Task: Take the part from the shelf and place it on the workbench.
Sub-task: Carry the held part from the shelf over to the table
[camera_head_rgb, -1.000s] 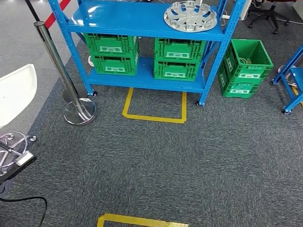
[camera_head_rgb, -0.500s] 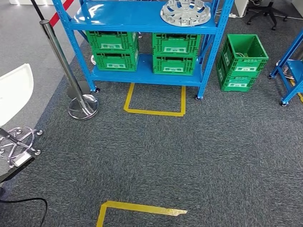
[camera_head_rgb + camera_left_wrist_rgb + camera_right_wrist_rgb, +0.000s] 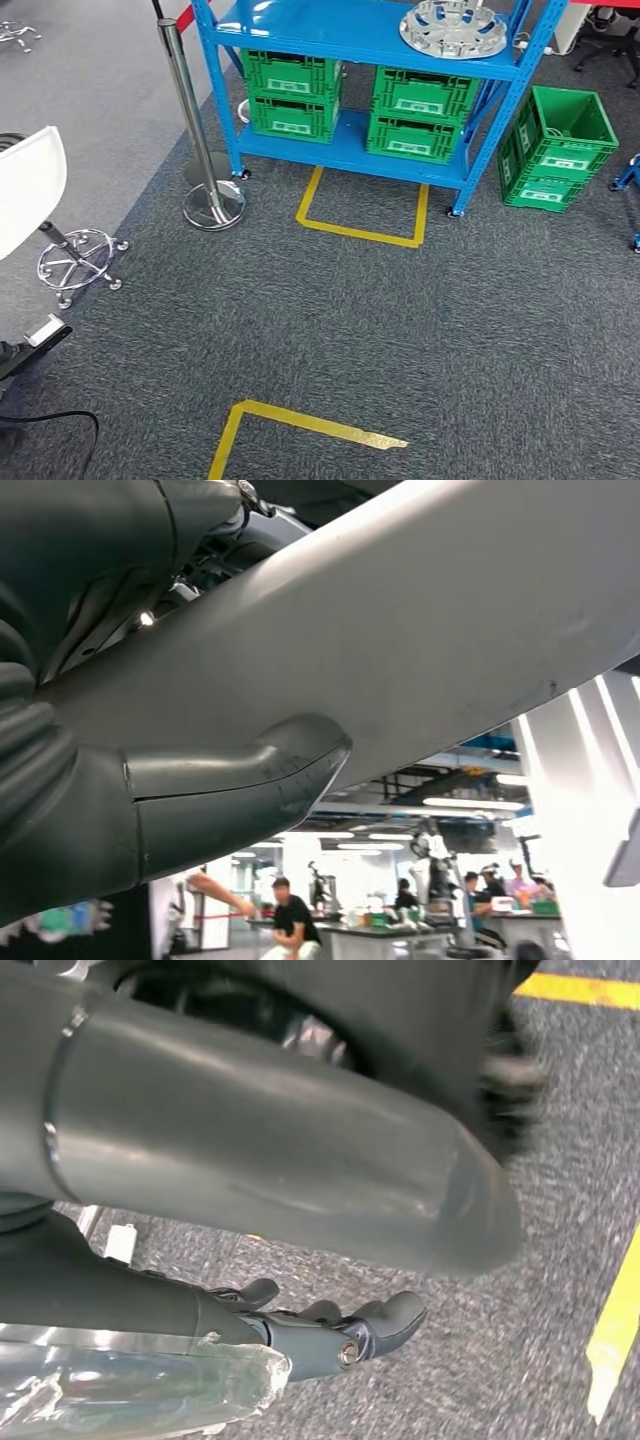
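Our view has swung so the blue shelf (image 3: 362, 40) sits more to the right, which means we are turning left, away from it, where the shiny part (image 3: 453, 28) lies on top, while our right hand (image 3: 332, 1325) hangs with nothing in it, and our left hand's fingers we cannot tell.

White labels on the green crates (image 3: 293, 83) are unreadable.
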You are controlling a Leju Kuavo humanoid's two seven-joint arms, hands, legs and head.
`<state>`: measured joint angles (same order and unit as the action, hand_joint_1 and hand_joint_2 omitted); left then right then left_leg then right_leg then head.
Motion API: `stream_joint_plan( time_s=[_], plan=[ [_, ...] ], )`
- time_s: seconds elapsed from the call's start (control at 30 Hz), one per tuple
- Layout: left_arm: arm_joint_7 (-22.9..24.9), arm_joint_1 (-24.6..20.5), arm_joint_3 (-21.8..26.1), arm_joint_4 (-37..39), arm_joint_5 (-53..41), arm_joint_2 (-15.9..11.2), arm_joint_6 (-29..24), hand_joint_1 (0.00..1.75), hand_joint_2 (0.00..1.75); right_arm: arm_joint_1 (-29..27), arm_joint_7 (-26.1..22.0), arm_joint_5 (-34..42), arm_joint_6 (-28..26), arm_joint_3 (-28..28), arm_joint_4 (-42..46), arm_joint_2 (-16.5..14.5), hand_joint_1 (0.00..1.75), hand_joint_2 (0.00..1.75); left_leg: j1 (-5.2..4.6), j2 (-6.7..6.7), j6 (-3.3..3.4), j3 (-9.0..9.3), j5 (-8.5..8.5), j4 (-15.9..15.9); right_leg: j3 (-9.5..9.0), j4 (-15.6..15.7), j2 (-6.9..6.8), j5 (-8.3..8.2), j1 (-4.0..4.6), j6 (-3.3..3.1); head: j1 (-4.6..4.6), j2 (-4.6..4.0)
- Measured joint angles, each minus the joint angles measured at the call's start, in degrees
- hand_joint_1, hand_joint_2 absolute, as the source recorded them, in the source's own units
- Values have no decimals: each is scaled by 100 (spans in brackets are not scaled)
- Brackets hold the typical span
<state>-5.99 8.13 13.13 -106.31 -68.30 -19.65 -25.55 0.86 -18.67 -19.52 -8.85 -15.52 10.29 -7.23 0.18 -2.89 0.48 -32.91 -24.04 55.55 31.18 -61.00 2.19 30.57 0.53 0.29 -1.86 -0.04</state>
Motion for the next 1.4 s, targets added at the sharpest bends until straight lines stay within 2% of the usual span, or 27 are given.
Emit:
stream_joint_plan(
  time_s=[0.03, 0.1, 0.17, 0.2, 0.23, 0.3, 0.37, 0.4, 0.43, 0.47, 0.53, 0.57, 0.7, 0.8, 0.83, 0.9, 0.97, 1.0, 1.03, 1.07, 1.1, 1.13, 1.17, 1.23, 1.3, 1.33, 1.4],
  plan=[
    [0, -5, 1, 0, 0, -1, 0, 175, 175, 1, 0, 2, 2, 2, 0, 1, 0, 0, -4, -53, -23, -27, 27, 6, -198, 349, 93, -79, -2, -28, -3, 0],
    [0, -6, 1, 1, 4, -2, 0, 175, 175, 3, 0, 15, 32, 3, 0, 2, 0, 0, 6, -148, -87, -74, 80, 12, -307, 584, 146, -86, 7, -68, -8, 0],
    [1, 10, 9, 3, 16, -12, 2, 175, 175, 3, -1, 38, 90, 1, 0, -2, 0, 0, 26, -207, -158, -114, 109, 23, -307, 604, 19, -144, 7, -121, -4, 0],
    [4, 16, 19, 4, 29, -23, 8, 175, 175, 3, -3, 49, 115, 0, 0, -6, 0, 0, 29, -150, -187, -157, 48, 93, -312, 623, -40, -181, -2, -158, -13, 0],
    [10, 13, 26, 6, 48, -34, 19, 175, 175, 2, -4, 61, 139, -1, 0, -11, 0, 0, 32, -55, -215, -236, -89, 261, -310, 642, -98, -219, -16, -191, -24, 0],
    [28, 1, 34, 16, 99, -46, 59, 175, 175, -6, -7, 97, 175, -2, 0, -16, 0, 0, 56, 166, -274, -506, -539, 941, -270, 647, -193, -263, -22, -218, -48, 0],
    [39, 13, 36, 37, 135, -46, 94, 175, 175, -22, -4, 125, 194, -4, -1, -17, 0, 0, 88, 230, -330, -734, -850, 1610, -210, 634, -278, -288, -21, -208, -49, 0],
    [41, 22, 38, 47, 146, -46, 102, 175, 175, -27, -3, 129, 196, -6, -1, -17, 0, 0, 99, 237, -347, -720, -846, 1688, -183, 621, -310, -297, -22, -202, -49, 0],
    [42, 27, 43, 55, 159, -48, 104, 175, 175, -27, -1, 126, 196, -8, -1, -19, 0, 0, 108, 240, -356, -597, -741, 1539, -162, 605, -332, -302, -24, -195, -49, 0],
    [41, 28, 49, 59, 172, -52, 105, 175, 175, -23, -1, 118, 195, -10, -1, -22, 0, 0, 113, 249, -358, -376, -570, 1203, -149, 585, -348, -302, -26, -186, -50, 0],
    [40, 16, 74, 69, 194, -67, 104, 175, 175, -10, 0, 97, 192, -10, 0, -28, 0, 0, 106, 283, -327, 96, -341, 422, -125, 536, -363, -294, -16, -149, -49, 0],
    [39, 10, 90, 75, 203, -75, 103, 175, 175, -5, 0, 88, 190, -10, 0, -31, 0, 0, 98, 295, -292, 230, -299, 177, -107, 513, -364, -293, -5, -123, -46, 0],
    [25, 9, 132, 108, 237, -86, 101, 175, 175, -8, 2, 62, 187, -9, 0, -33, 0, 0, 60, 296, -199, 248, -286, 56, -32, 483, -363, -302, 14, -179, -35, 0],
    [11, -5, 155, 140, 268, -101, 99, 175, 175, -3, 8, 34, 186, -7, 0, -44, 0, 0, 38, 276, -75, 208, -259, 58, -50, 520, -386, -344, -28, 0, -41, 0],
    [10, -12, 162, 148, 278, -107, 98, 175, 175, -4, 8, 27, 186, -5, 0, -46, 0, 0, 51, 264, -35, 203, -234, 41, -8, 458, -365, -283, -30, 42, -38, 0],
    [6, -24, 178, 161, 289, -117, 100, 175, 175, -8, 8, 19, 186, -4, 0, -46, 0, 0, 72, 222, 32, 180, -187, 16, 230, -23, -293, 35, -38, 79, -29, 0],
    [1, -28, 193, 177, 296, -130, 104, 175, 175, -13, 11, 15, 186, -4, 0, -48, 0, 0, 67, 150, 48, 131, -160, 19, 596, -833, -248, 422, -48, 82, -26, 0],
    [-1, -28, 197, 186, 299, -134, 107, 175, 175, -18, 15, 14, 185, -4, 0, -48, 0, 0, 65, 104, 44, 113, -148, 20, 720, -1111, -241, 504, -52, 81, -27, 0],
    [-2, -27, 203, 196, 304, -138, 109, 175, 175, -22, 20, 13, 185, -3, 0, -49, 0, 0, 64, 50, 34, 102, -138, 22, 740, -1178, -234, 471, -54, 76, -26, 0],
    [-3, -27, 210, 206, 307, -142, 110, 175, 175, -26, 24, 13, 184, -3, 0, -49, 0, 0, 65, -11, 22, 98, -129, 23, 638, -997, -215, 328, -60, 65, -27, 0],
    [-3, -29, 220, 213, 311, -145, 111, 175, 175, -27, 27, 13, 184, -3, 0, -49, 0, 0, 67, -74, 6, 97, -122, 27, 436, -619, -153, 120, -69, 52, -26, 0],
    [-4, -33, 232, 217, 314, -149, 111, 175, 175, -27, 29, 13, 184, -3, 0, -49, 0, 0, 67, -138, -14, 92, -116, 32, 213, -194, -11, -43, -85, 37, -27, 0],
    [-4, -44, 243, 221, 316, -154, 114, 175, 175, -26, 30, 13, 184, -3, 0, -51, 0, 0, 63, -204, -42, 76, -110, 46, 19, 163, 122, -149, -103, 32, -32, 0],
    [-4, -60, 257, 225, 320, -172, 125, 175, 175, -24, 33, 13, 183, -2, 0, -57, 0, 0, 75, -334, -121, 21, -80, 64, -141, 451, 263, -174, -111, 34, -35, 0],
    [-4, -57, 267, 231, 320, -202, 142, 175, 175, -19, 34, 13, 182, -3, 0, -68, 0, 0, 106, -446, -201, -31, -48, 73, -145, 461, 127, -196, -102, 3, -32, 0],
    [-4, -53, 273, 234, 321, -220, 147, 175, 175, -16, 34, 13, 181, -3, 0, -75, 0, 0, 108, -382, -229, -67, -80, 123, -147, 471, 49, -212, -103, -30, -38, 0],
    [-4, -73, 280, 242, 326, -249, 151, 175, 175, -18, 31, 13, 180, -4, 0, -96, 0, 0, 100, -75, -273, -257, -335, 517, -146, 501, -118, -235, -105, -100, -68, 0]
  ],
)
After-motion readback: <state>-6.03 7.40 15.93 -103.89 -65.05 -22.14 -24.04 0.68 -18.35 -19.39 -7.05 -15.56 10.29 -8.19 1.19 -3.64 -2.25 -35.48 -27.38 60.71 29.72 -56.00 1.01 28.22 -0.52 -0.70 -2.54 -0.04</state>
